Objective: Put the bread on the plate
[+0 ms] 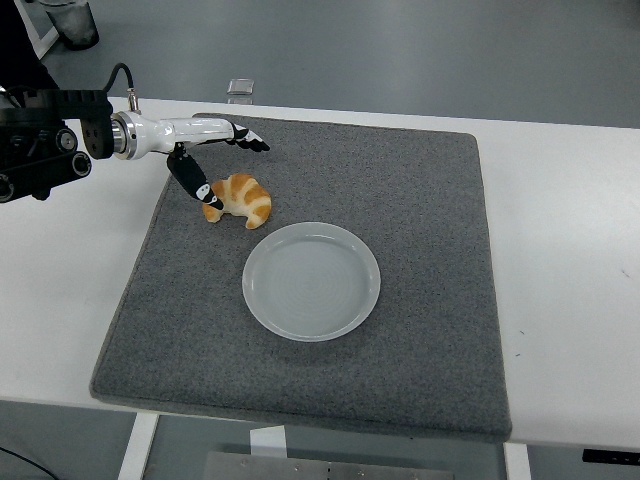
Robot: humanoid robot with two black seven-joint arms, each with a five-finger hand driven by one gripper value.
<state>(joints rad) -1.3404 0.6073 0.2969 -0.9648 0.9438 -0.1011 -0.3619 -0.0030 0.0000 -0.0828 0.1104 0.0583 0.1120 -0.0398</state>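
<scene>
A golden croissant [240,199] lies on the grey mat [420,240], up and left of an empty white plate [311,281]. My left hand [215,160] reaches in from the left, just over the croissant's far left side. Its fingers [247,139] stretch out above the bread and its thumb [192,178] points down and touches the croissant's left end. The hand is spread and holds nothing. The right arm is out of view.
The mat covers most of the white table [570,260]. A small clear object [239,87] sits at the table's far edge. The left forearm [45,150] hangs over the table's left part.
</scene>
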